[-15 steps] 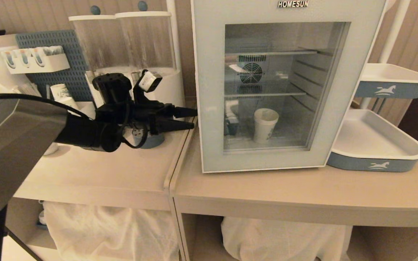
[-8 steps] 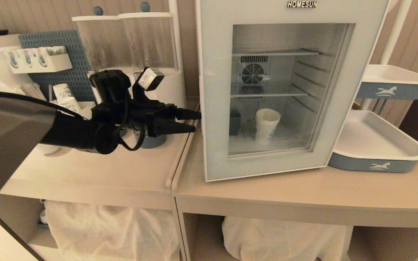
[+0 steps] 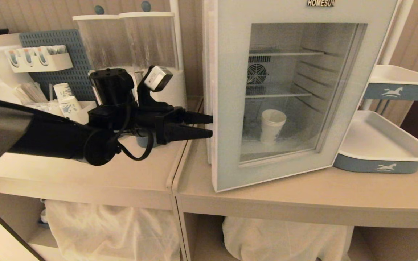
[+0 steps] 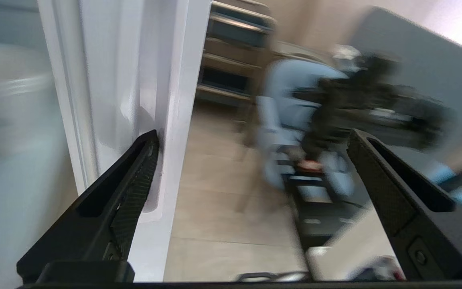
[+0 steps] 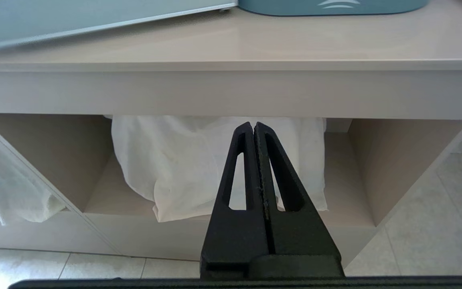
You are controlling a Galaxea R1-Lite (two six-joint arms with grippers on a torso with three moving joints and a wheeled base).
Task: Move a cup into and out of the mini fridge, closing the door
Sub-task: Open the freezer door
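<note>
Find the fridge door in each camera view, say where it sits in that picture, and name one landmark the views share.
Head view: the door stands right of centre, ajar, its free edge beside the open left gripper.
Left wrist view: its white edge runs top to bottom, one finger hooked behind it.
Right wrist view: only its lower frame, upper left.
Shared landmark: the beige counter beneath the door, in the head and right wrist views.
</note>
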